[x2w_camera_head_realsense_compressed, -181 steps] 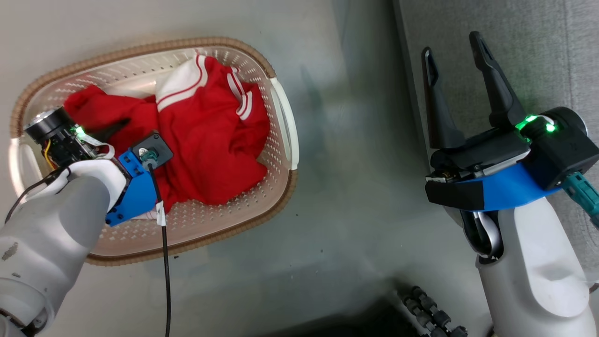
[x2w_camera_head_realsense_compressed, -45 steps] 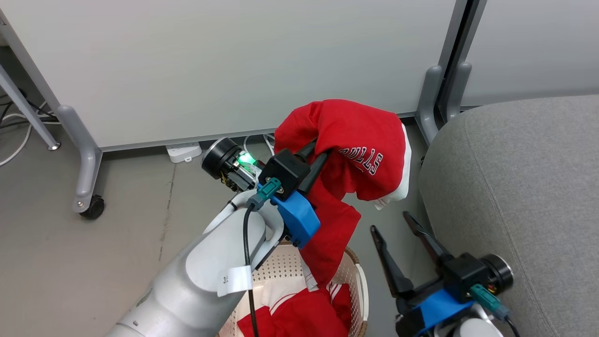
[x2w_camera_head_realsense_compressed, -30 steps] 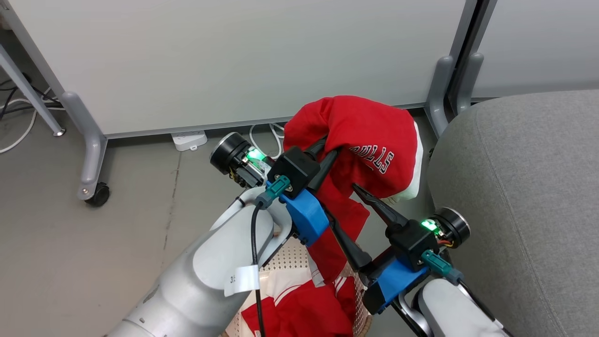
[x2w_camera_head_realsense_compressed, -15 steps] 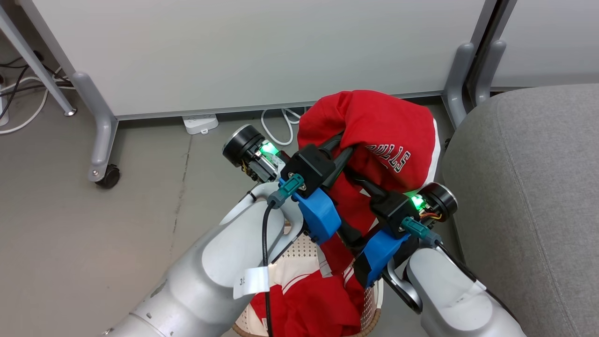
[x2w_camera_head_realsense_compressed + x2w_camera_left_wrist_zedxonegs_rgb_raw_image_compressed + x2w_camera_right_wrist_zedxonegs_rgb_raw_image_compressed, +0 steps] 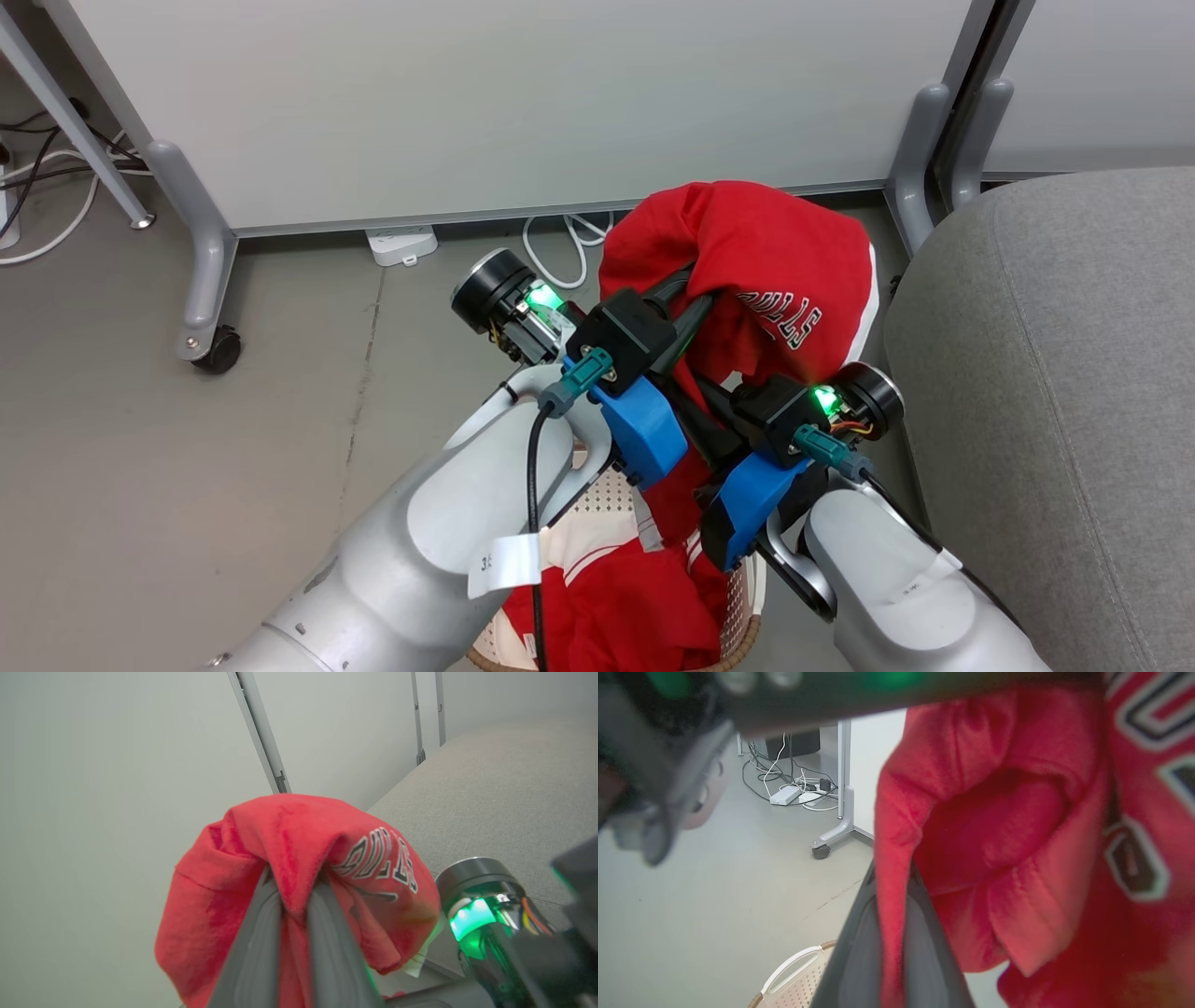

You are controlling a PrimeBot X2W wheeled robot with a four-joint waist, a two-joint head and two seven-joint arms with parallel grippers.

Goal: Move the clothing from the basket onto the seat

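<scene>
Holding a bright red soft-fabric garment lettered "BULLS" in white (image 5: 775,252) up in the air, I have both hands clamped on it. My left hand (image 5: 294,884) pinches a fold near the top of the bundle, its two long dark fingers (image 5: 252,952) pressed together on the cloth, and the fabric drapes over their tips like a hood. My right hand (image 5: 893,877) sits just beside and below the left, its fingers closed on a hanging edge of the same garment.

The garment's lower end trails down toward a cream-white perforated plastic basket with a brown woven-look rim (image 5: 607,490); I cannot tell whether it touches what lies inside. In that basket lies a second red garment with white stripes (image 5: 597,607). The basket stands on the grey floor (image 5: 187,485) under my forearms, near the left side of the large grey fabric couch cushion (image 5: 1046,373). The lifted garment hangs just beside that cushion's rounded far-left corner, not on it. Beyond it stands a pale partition panel (image 5: 513,103) on grey legs, one with a black castor (image 5: 217,353).
</scene>
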